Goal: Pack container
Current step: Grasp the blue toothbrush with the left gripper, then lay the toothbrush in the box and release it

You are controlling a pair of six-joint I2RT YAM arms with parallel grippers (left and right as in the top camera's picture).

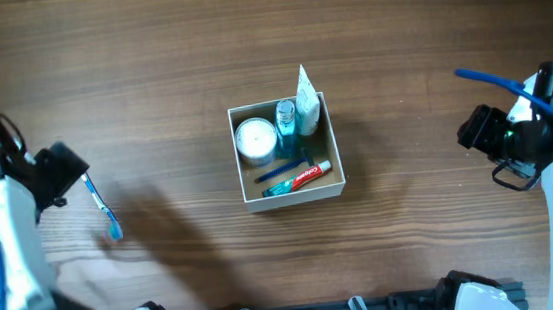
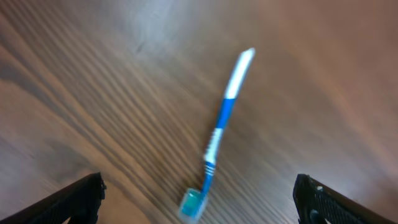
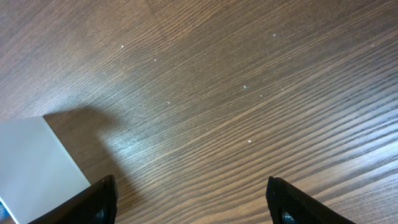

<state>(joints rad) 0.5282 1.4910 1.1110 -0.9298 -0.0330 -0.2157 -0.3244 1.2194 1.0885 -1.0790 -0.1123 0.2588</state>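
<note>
One toothbrush (image 2: 221,124) lies outside the container (image 1: 295,195); your left gripper (image 2: 199,190) hangs spread wide above it, empty, seemingly for pickup.

White arms (image 1: 1,214), blue cables (image 1: 496,83); black left gripper (image 2: 199,202), black right gripper (image 3: 193,199).

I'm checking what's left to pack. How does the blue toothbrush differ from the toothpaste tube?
The toothbrush lies on the table, left of the container; the toothpaste tube lies inside it. The toothbrush is thin, blue and white; the toothpaste tube is thicker, red and teal. Both lie flat.
</note>
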